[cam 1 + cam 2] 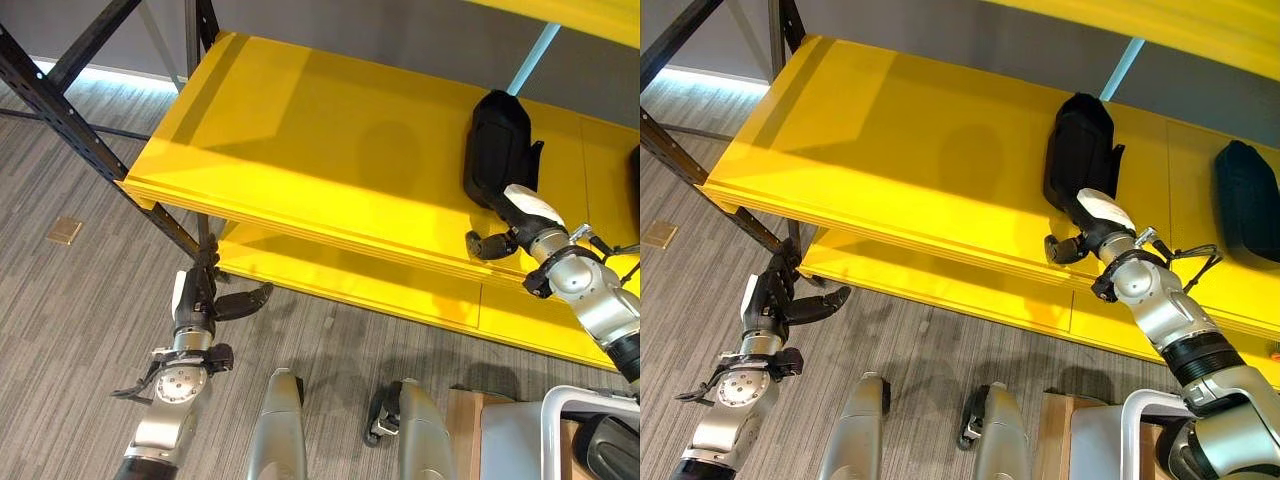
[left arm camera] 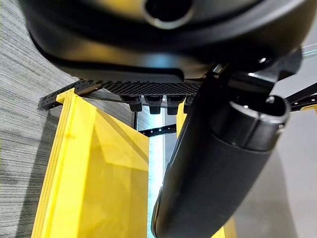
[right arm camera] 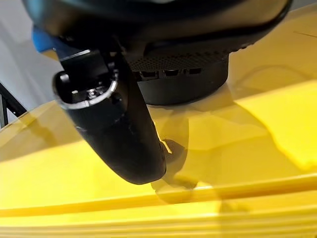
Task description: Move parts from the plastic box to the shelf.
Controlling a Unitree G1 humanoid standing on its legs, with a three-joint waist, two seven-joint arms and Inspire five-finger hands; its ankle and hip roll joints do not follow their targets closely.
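Observation:
A black part (image 1: 497,145) lies on the yellow shelf (image 1: 300,150), towards its right. My right hand (image 1: 530,222) is at that part's near end, by the shelf's front edge. Its fingers run straight up against the part and its thumb (image 3: 119,129) sticks out to the side over bare shelf, so the hand is open. A second black part (image 1: 1247,200) lies farther right on the same shelf. My left hand (image 1: 205,300) hangs low at the left in front of the shelf's corner post, open and holding nothing. A pale grey plastic box (image 1: 1090,440) shows at the lower right.
Black steel posts (image 1: 60,110) carry the shelf at its left end. A lower yellow shelf level (image 1: 330,280) runs under the top one. The left half of the top shelf is bare. A small brass plate (image 1: 65,231) is set in the grey carpet.

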